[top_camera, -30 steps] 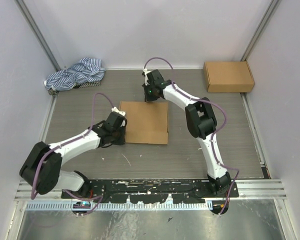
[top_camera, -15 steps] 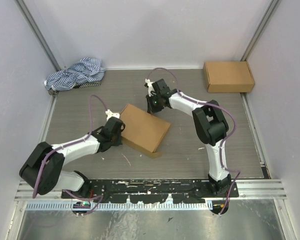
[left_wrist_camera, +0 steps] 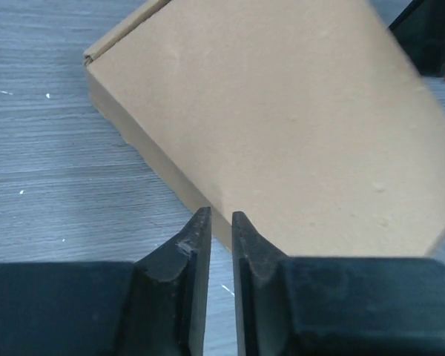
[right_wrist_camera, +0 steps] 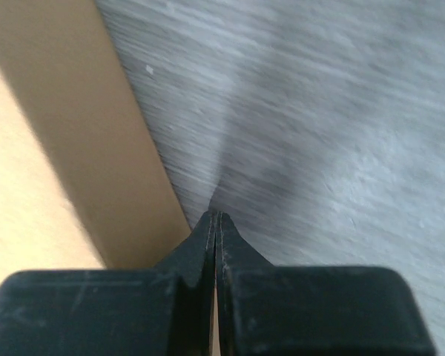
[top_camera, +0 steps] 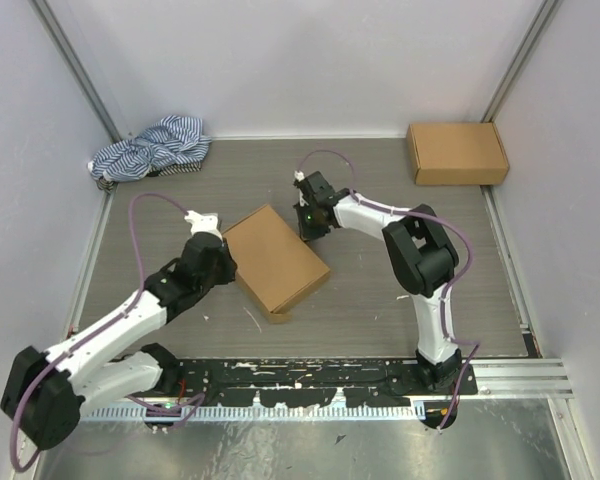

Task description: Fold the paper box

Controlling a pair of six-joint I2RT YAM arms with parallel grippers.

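Here the left gripper stands barely parted (empty) beside the paper box; the right gripper is clenched empty.

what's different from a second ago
The paper box has swung clockwise in the top view, from square-on to skewed. The left arm pulled back nearer, and the left gripper now sits at the box's edge, jaws slightly apart with nothing between. The right gripper, shut, came nearer along the box's far side. The second box and striped cloth stayed put.
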